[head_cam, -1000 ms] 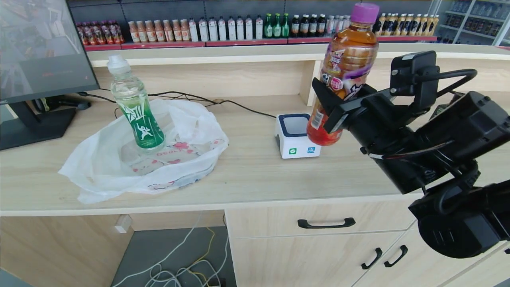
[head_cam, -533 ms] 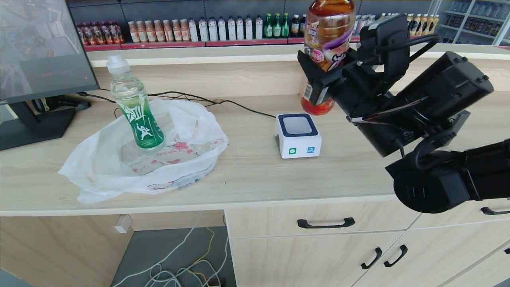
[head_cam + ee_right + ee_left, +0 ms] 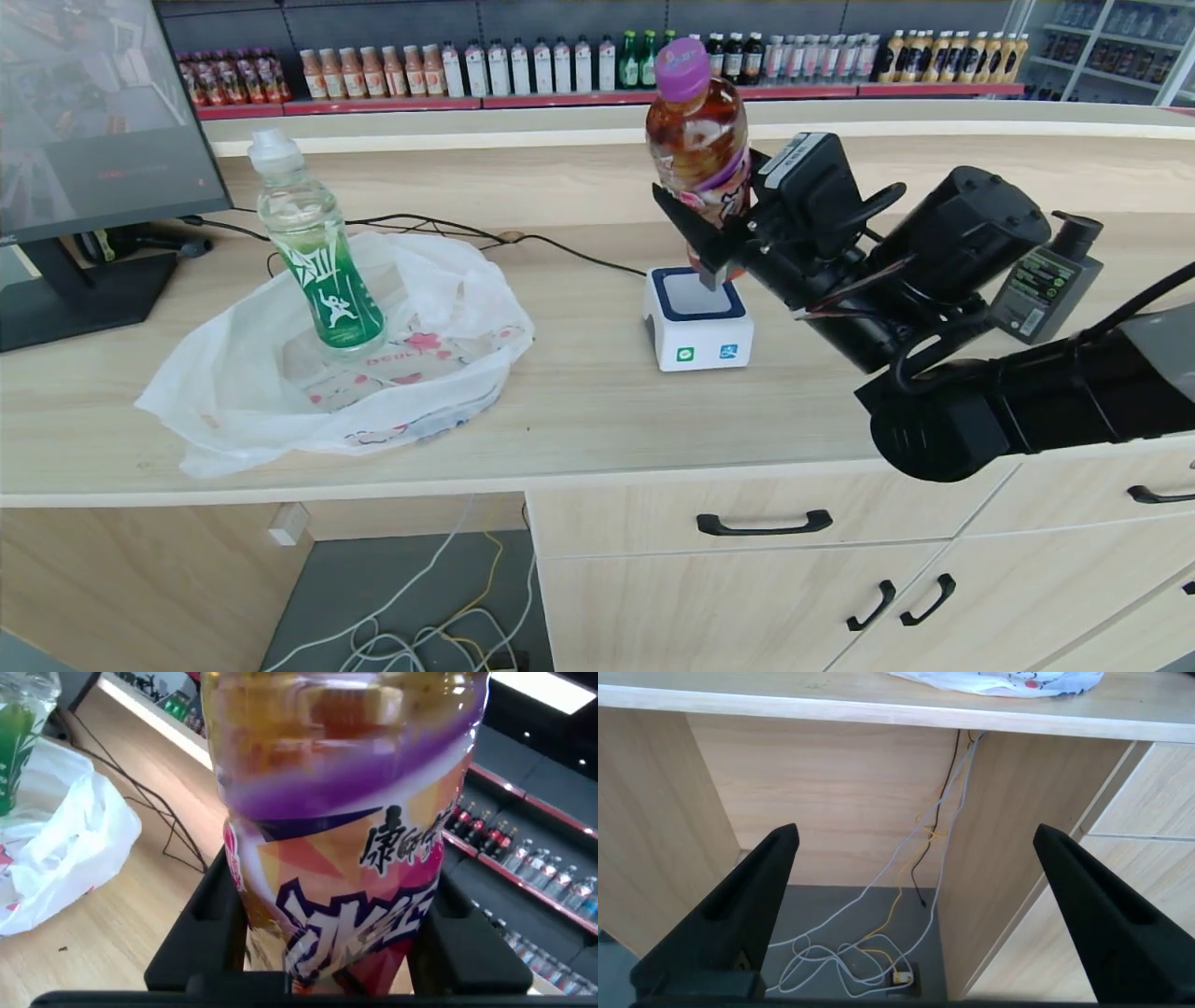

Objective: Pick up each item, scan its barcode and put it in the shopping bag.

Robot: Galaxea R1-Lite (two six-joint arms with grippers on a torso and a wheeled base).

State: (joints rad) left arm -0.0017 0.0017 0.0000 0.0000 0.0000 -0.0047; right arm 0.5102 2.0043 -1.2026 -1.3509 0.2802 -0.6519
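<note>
Right gripper (image 3: 717,238) clenched the tea bottle (image 3: 698,140) over the scanner (image 3: 695,322), probably mid-scan. Green bottle (image 3: 322,271) stood in the bag (image 3: 233,392); pump bottle (image 3: 1041,285) waited; left gripper (image 3: 915,915) gaped, empty.

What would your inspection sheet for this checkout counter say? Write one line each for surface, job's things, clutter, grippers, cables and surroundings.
Surface: wooden counter, no spills seen.
Job's things: tea bottle held tilted over the scanner; green bottle standing in the open shopping bag; dark pump bottle on the counter at the right.
Clutter: nothing seen.
Grippers: right gripper shut on the tea bottle; left gripper open, empty, below the counter edge.
Cables: black cable across the counter behind the bag to the scanner; loose cables on the floor below.
Surroundings: monitor at the left; shelves of bottles behind; drawers below.
</note>
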